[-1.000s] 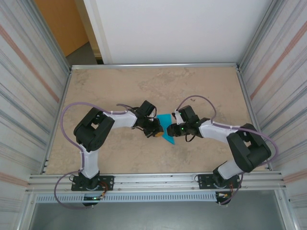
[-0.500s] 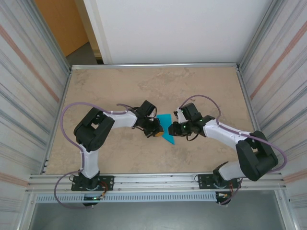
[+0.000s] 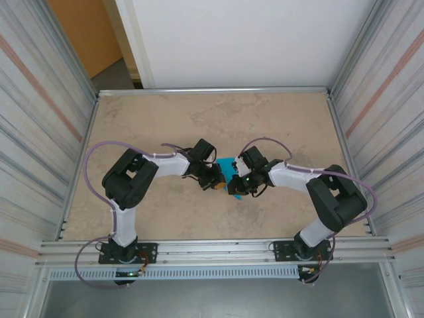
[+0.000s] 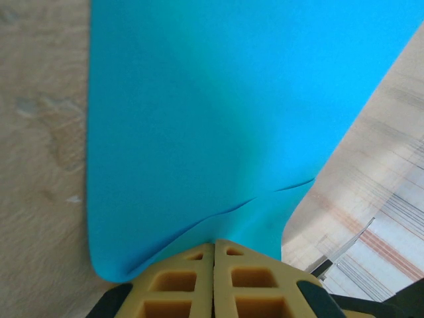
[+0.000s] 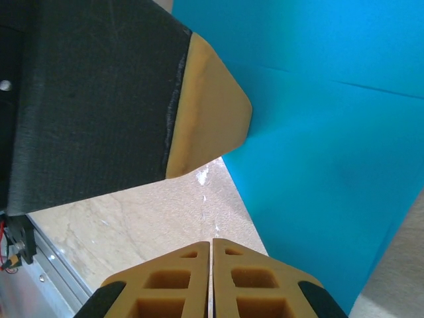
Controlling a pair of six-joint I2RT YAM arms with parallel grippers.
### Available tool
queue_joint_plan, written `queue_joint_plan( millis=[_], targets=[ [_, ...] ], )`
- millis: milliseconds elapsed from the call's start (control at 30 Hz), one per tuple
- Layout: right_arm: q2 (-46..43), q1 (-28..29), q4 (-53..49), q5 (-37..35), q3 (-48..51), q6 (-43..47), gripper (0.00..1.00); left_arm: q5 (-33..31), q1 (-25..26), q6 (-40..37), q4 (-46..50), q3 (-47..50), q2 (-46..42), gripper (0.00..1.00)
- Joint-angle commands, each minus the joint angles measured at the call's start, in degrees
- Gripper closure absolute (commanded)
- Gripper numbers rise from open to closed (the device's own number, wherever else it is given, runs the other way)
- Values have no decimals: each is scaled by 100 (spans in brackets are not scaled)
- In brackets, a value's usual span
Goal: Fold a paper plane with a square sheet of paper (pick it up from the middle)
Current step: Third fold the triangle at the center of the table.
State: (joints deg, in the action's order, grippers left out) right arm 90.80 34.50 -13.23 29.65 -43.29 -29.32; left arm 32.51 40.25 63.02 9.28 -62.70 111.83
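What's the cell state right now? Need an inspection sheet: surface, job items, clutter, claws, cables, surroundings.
Surface: beige mottled table, no damage seen.
Job's things: turquoise paper, creased and partly folded, mid-table between the two claws.
Clutter: nothing seen.
Grippers: left claw shut on the paper's edge; right claw shut, nothing visible between its fingers, paper just beside it.
Cables: purple cable loops along both arms, none lying on the paper.
Surroundings: corrugated side walls, white back panel, aluminium rail at the near edge.
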Motion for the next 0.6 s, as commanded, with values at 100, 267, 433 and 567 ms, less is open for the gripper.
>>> queue_joint_plan(
  millis=[100,267,433,567],
  targets=[
    [212,-149,69,40,-132,220,92,-571,31,-80,803,179,410,93],
    [272,-163,-76,-68,-162,389,92,-567,38,-111,812,171,418,93],
    [341,-178,-117,-180,-146,418,92,-564,36,-133,844,144,418,93],
    [363,-189,-117,-263,-114,419,92,-564,36,-148,856,143,409,93]
  ],
)
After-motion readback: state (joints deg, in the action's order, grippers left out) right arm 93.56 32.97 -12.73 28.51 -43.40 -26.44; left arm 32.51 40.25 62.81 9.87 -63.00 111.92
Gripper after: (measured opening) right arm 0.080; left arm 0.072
